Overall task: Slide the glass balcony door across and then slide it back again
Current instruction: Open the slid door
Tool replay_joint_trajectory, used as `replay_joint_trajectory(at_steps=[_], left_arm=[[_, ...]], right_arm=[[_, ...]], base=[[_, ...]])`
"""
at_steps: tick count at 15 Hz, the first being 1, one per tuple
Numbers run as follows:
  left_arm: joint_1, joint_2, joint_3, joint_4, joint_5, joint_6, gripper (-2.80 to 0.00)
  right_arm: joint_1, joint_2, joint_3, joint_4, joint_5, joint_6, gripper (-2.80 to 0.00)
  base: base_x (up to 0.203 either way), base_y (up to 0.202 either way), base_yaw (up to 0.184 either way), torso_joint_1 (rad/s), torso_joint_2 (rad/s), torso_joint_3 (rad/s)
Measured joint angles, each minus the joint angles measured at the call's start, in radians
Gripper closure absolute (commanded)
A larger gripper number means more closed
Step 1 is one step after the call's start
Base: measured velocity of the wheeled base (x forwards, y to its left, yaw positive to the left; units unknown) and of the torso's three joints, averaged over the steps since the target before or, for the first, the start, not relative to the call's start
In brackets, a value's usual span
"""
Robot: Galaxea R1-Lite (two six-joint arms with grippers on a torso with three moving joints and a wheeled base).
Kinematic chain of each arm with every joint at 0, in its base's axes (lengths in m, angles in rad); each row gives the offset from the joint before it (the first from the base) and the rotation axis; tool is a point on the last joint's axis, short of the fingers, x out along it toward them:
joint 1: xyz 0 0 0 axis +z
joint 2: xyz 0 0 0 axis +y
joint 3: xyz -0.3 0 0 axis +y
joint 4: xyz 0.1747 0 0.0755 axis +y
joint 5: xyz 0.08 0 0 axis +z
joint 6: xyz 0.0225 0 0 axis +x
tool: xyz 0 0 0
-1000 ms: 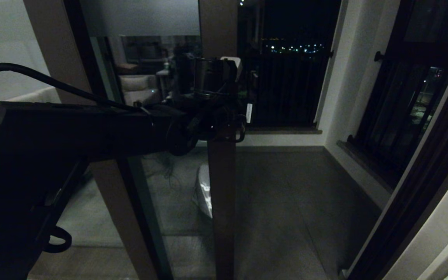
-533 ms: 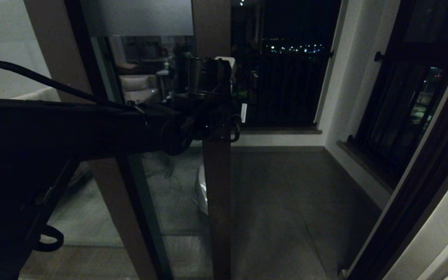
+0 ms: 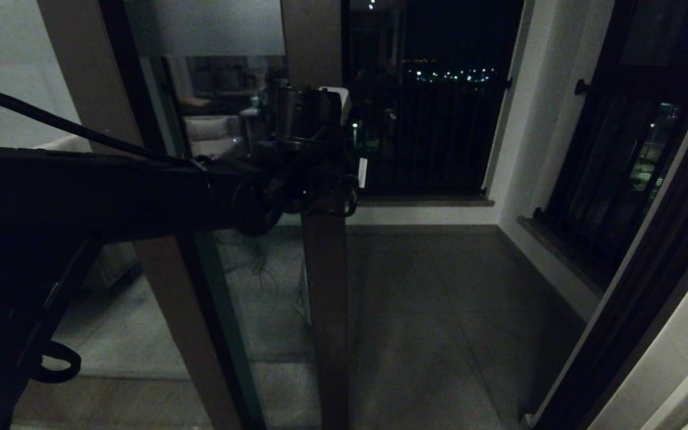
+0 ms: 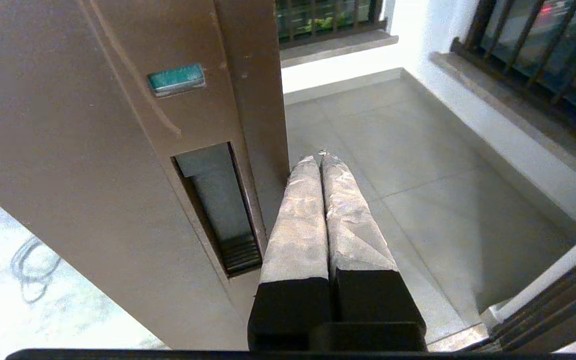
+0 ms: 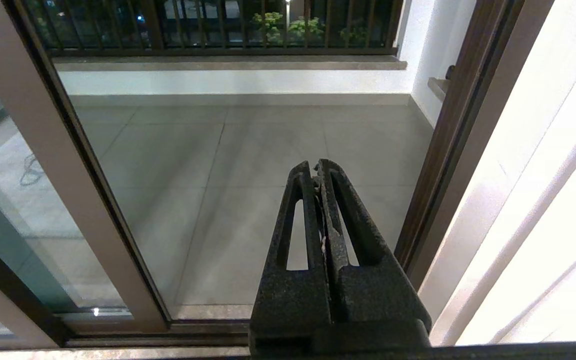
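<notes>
The glass balcony door [image 3: 321,298] stands partly slid across, its brown edge stile [image 4: 118,150] upright near the middle of the head view. A narrow recessed black handle [image 4: 218,205] sits in the stile, with a small green tag [image 4: 176,79] further along it. My left gripper [image 4: 320,157] is shut with nothing in it. Its taped fingers [image 4: 298,225] lie along the stile's outer edge, just beside the handle recess. In the head view the left gripper [image 3: 320,113] is at the stile at about mid height. My right gripper [image 5: 316,164] hangs shut and empty, low before the doorway.
Grey balcony tiles [image 3: 439,310] lie beyond the opening, ending at a dark railing [image 3: 427,137]. A barred window [image 3: 619,179] is set in the right wall. The dark door frame [image 3: 636,310] runs down the right. A handleless brown-framed panel [image 3: 171,286] stands on the left.
The door's stile has slid to the left, and my left arm and shut gripper have moved left with it. The opening onto the balcony is wider.
</notes>
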Motion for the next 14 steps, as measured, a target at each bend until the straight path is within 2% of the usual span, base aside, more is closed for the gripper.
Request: replay_joint_trajectory(at_steps=[14], left_arm=[[0.065,-0.013,0.011,0.002,-0.008,0.001,0.0]], right_arm=[[0.0,0.0,0.0,0.0,0.0,0.0,0.0]], base=[[0.0,0.0,0.0,0.0,0.0,0.0]])
